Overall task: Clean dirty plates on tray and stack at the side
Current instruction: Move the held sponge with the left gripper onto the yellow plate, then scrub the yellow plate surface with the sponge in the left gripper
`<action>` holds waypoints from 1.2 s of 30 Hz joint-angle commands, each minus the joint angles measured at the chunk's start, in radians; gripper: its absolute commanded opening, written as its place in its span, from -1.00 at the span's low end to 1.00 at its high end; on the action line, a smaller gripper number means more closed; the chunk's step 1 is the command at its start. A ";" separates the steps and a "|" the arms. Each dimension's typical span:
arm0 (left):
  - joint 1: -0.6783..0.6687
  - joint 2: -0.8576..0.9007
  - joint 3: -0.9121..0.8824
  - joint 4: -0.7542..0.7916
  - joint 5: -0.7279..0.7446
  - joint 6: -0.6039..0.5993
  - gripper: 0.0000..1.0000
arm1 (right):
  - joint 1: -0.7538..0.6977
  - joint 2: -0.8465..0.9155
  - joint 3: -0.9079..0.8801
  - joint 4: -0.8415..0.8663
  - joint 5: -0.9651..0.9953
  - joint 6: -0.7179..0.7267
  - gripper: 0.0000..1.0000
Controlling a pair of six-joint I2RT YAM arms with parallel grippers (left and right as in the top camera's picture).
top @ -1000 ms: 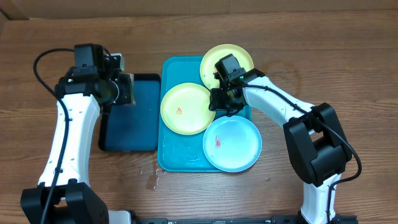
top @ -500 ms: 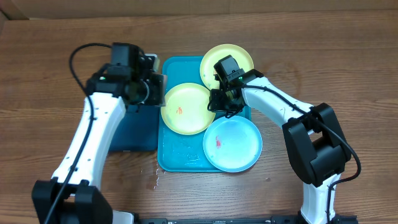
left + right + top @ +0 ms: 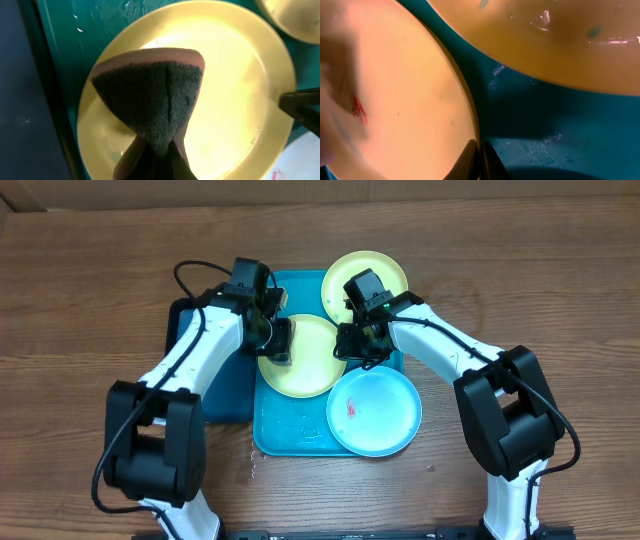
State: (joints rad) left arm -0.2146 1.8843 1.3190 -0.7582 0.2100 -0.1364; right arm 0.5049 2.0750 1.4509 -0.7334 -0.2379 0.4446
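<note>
The turquoise tray [image 3: 290, 425] lies at the centre of the overhead view, with three plates on it: a pale yellow one [image 3: 368, 275] at the upper right, the middle plate [image 3: 305, 370], also pale yellow, and a blue one [image 3: 380, 415] at the lower right. A dark tray [image 3: 230, 390] lies just left of it.

The left gripper [image 3: 275, 340] is clenched on a folded sponge [image 3: 155, 95], which is held over the middle plate with the dark scouring face towards the camera. Whether it touches the plate cannot be told. The right gripper [image 3: 352, 340] is closed, and its fingertips [image 3: 472, 152] appear pinched on that plate's rim at its right edge. A red smear [image 3: 359, 110] is seen on the plate.

Scrubbing is judged to be just beginning. The thin rim could be pulled out of the pinch if the sponge is pressed hard or dragged sideways, the more so as the tray is wet. The plate could then be pushed against its neighbours. The folded sponge could slip from the jaws. The two wrists are close, so a wide stroke could bring them together.
</note>
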 commanded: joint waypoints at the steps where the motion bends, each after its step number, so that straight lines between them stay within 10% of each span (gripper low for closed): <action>1: -0.008 0.034 0.003 0.005 0.024 -0.001 -0.91 | 0.005 0.007 -0.006 0.003 -0.002 0.002 -0.92; 13: -0.041 0.202 0.003 0.023 0.032 0.001 -0.92 | 0.005 0.007 -0.006 0.003 -0.002 0.002 -0.92; 27: 0.053 0.084 0.070 0.003 0.390 0.010 -0.92 | 0.006 0.007 -0.006 0.003 -0.002 0.002 -0.92; 36: 0.053 0.014 0.077 -0.046 0.221 0.021 -0.92 | 0.006 0.007 -0.006 0.003 -0.002 0.002 -0.91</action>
State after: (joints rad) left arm -0.1436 1.9255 1.3819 -0.7895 0.5037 -0.1314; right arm 0.5049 2.0750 1.4509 -0.7338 -0.2317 0.4446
